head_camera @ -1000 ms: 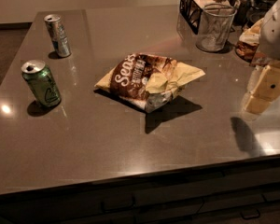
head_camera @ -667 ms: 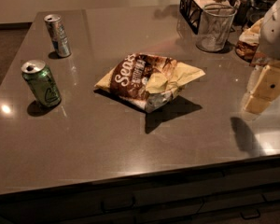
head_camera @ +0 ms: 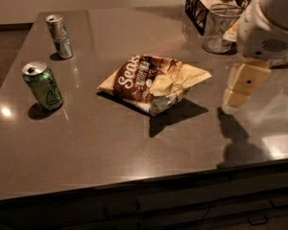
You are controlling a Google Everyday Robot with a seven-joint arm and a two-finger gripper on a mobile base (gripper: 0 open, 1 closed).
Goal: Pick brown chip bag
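The brown chip bag [head_camera: 151, 83] lies crumpled in the middle of the dark counter [head_camera: 134, 143], its brown face with white lettering up and its pale yellow end pointing right. My gripper [head_camera: 244, 85] hangs above the counter at the right, an arm's width to the right of the bag and not touching it. Its cream fingers point down toward the counter.
A green can [head_camera: 42, 85] stands at the left front, a silver can [head_camera: 59, 29] at the left back. A clear cup [head_camera: 221, 28] and a black wire basket [head_camera: 201, 6] stand at the back right. The counter's front edge runs along the bottom.
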